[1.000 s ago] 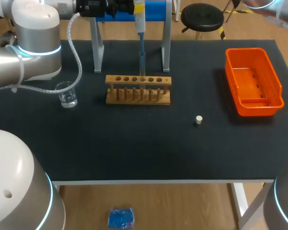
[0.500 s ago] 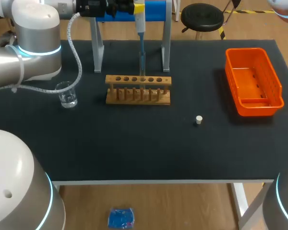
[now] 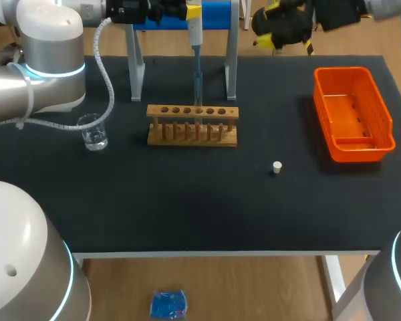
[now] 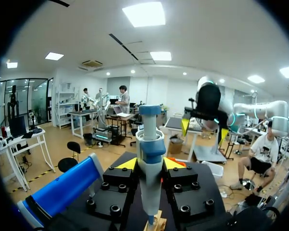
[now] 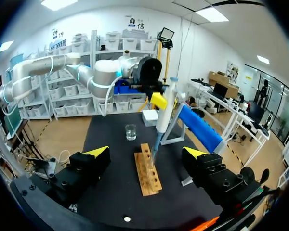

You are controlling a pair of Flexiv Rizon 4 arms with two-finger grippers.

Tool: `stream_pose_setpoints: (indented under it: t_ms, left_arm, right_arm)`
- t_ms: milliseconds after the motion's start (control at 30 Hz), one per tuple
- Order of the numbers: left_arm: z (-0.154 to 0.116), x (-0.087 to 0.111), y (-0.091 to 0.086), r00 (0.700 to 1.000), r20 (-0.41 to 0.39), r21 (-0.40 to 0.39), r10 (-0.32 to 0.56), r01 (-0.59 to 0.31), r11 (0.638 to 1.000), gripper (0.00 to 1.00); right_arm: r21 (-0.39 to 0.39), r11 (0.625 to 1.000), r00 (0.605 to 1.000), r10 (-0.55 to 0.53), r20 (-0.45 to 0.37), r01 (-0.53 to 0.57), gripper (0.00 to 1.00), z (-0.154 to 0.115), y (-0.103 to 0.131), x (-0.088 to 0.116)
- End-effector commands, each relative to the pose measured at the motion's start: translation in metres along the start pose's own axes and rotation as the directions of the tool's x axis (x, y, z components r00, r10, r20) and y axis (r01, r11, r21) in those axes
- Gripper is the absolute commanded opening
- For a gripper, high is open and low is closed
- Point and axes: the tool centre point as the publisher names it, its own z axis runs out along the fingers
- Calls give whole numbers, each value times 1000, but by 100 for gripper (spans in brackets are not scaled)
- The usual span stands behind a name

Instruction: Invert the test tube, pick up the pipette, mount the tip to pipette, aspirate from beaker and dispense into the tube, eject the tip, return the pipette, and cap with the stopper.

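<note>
Silver-white arms (image 3: 50, 60) w/ cyan light rings (image 3: 53, 69), white ribbed cable (image 3: 111, 87), blk fingers (image 5: 94, 156) w/ yellow tips

Head camera high, looking down; right wrist faces same rack (image 3: 192, 125).

Beaker (image 3: 93, 132) left of rack (image 3: 180, 134), pipette (image 3: 195, 37) above it, stopper (image 3: 277, 167) right, nearer — bin (image 3: 351, 72) far right.
</note>
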Motion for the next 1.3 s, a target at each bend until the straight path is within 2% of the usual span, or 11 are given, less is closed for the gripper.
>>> stream_pose_setpoints:
  t_ms: [33,267,467,667,800,867,1300]
  left_arm:
    - [0,0,-1,1000,1,-2,0,0,1000,0]
    - [0,0,-1,1000,1,-2,0,0,1000,0]
    - [0,0,-1,1000,1,-2,0,0,1000,0]
    - [0,0,-1,1000,1,-2,0,0,1000,0]
    - [0,0,-1,1000,1,-2,0,0,1000,0]
    - [0,0,-1,1000,1,-2,0,0,1000,0]
    - [0,0,-1,1000,1,-2,0,0,1000,0]
  right_arm:
    - [-65,998,1000,5,-9,-6,100,14,-30,2]
    - [-103,994,999,22,-38,-26,100,39,-61,-3]
    - [-92,995,998,32,-45,-36,100,66,-76,-9]
    - [-81,996,997,17,-80,-23,100,83,-80,1]
    - [-50,999,997,-20,-69,17,100,90,-83,6]
    - [-10,998,998,-57,-36,57,100,92,-83,9]
    - [-10,998,998,-57,-36,57,100,92,-83,9]
